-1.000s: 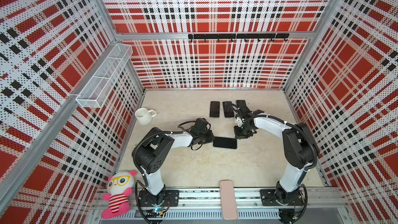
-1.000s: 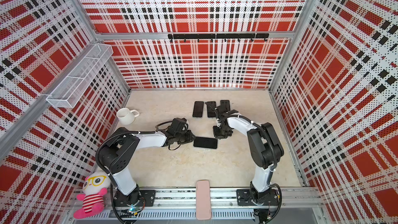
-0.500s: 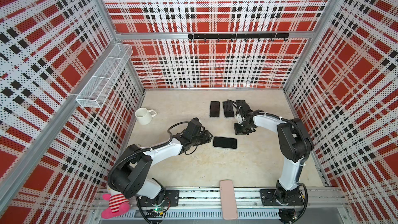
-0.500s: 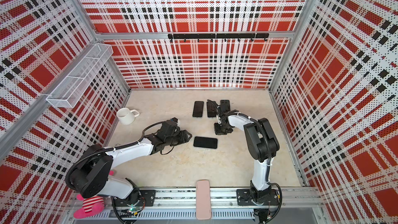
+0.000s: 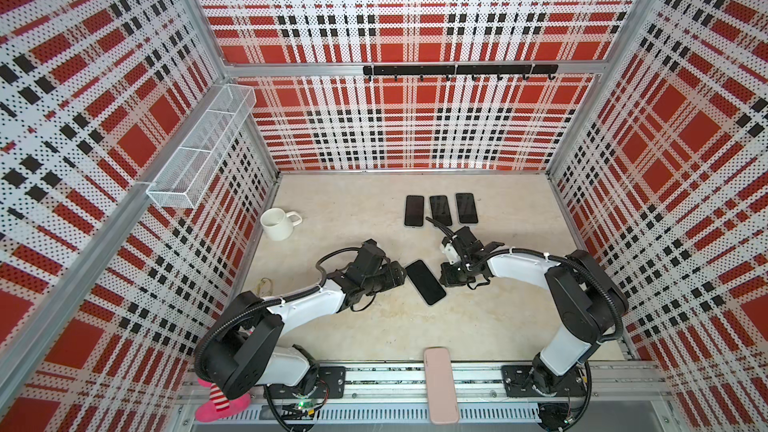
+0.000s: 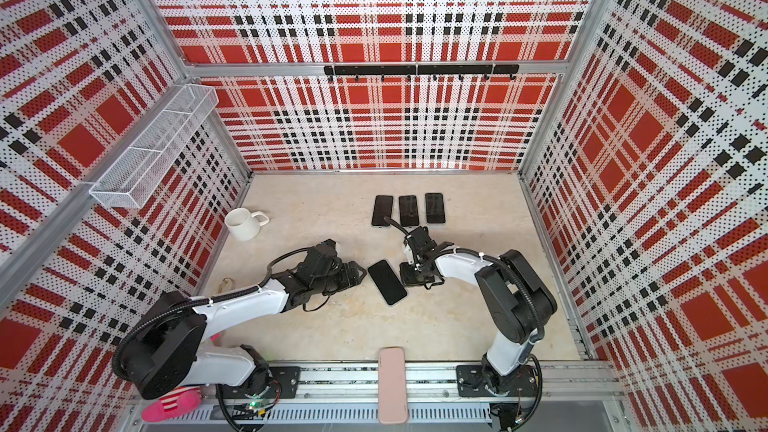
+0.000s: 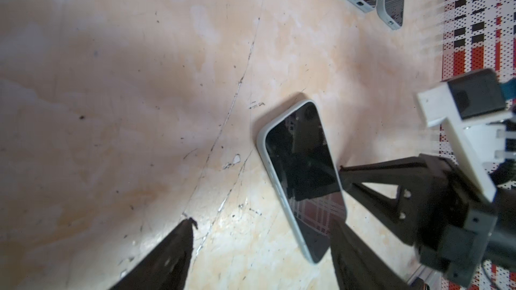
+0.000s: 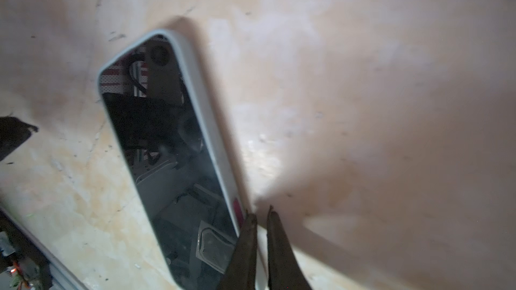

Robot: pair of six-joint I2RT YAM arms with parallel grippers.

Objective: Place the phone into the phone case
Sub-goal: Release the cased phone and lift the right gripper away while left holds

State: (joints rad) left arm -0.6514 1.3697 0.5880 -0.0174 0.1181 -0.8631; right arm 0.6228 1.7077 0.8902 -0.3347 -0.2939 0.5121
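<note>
A phone [image 5: 424, 282] [image 6: 386, 282] with a black screen lies face up and diagonal at mid-table. A pale rim frames the screen and looks like the phone case [image 8: 208, 124] around it. My left gripper [image 5: 399, 276] [image 7: 264, 223] stands open just left of the phone, whose near end [image 7: 312, 246] lies between the jaws, close to one finger. My right gripper [image 5: 448, 279] [image 8: 262, 213] is shut, empty, its tips against the phone's long right edge. It also shows in the left wrist view as the right gripper [image 7: 343, 169] touching that edge.
Three more dark phones [image 5: 440, 209] lie in a row at the back. A white mug [image 5: 277, 224] stands at the left. A pink flat slab [image 5: 440, 384] rests on the front rail, a plush toy [image 5: 220, 403] at the front left. A wire basket [image 5: 199, 151] hangs on the left wall.
The left jaws have spread open. The phone has turned from crosswise to diagonal. The right gripper has come toward me to the phone's right edge.
</note>
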